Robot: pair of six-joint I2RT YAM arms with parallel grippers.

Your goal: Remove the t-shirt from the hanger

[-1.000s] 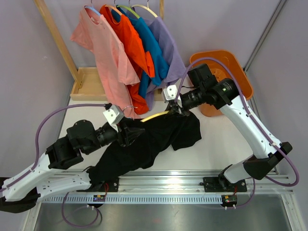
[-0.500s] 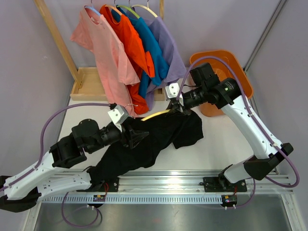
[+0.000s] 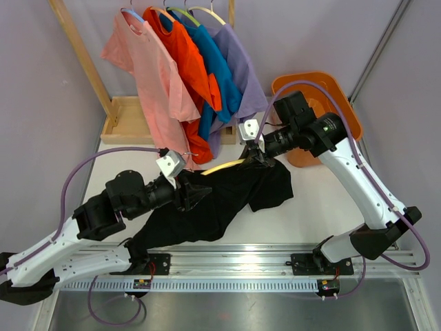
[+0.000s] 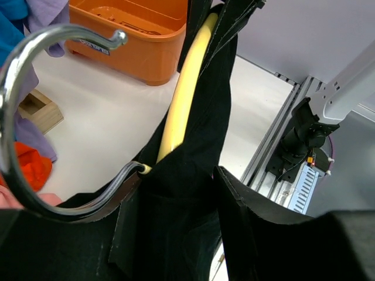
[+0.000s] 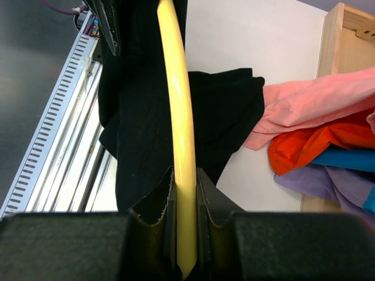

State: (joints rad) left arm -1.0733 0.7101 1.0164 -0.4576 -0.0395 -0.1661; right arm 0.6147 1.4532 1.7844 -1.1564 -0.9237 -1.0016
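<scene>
Right gripper (image 5: pixel 186 218): fingers clamped on one arm of the pale yellow plastic hanger (image 5: pixel 179 117), which ran straight out from between the pads. Left gripper (image 4: pixel 176 205): fingers stood partly apart at the hanger's neck with black cloth bunched between them; whether they actually pinched it could not be told. The hanger's chrome wire hook (image 4: pixel 58 30) curved up and over just in front of the left fingers. The black cotton t-shirt (image 3: pixel 207 207) was draped over the hanger between the two grippers, with its lower part trailing onto the white tabletop (image 3: pixel 317 207) toward the near rail. Beyond the right arm, the orange plastic bin (image 4: pixel 146 52) sat on the table. At the far edge, a pink t-shirt (image 3: pixel 155 76), a red-orange t-shirt (image 3: pixel 186 62), a blue t-shirt (image 3: pixel 215 65) and a lilac t-shirt (image 3: pixel 242 72) hung side by side on a light wooden rack (image 3: pixel 79 52), above its wooden base tray (image 3: pixel 124 123)
</scene>
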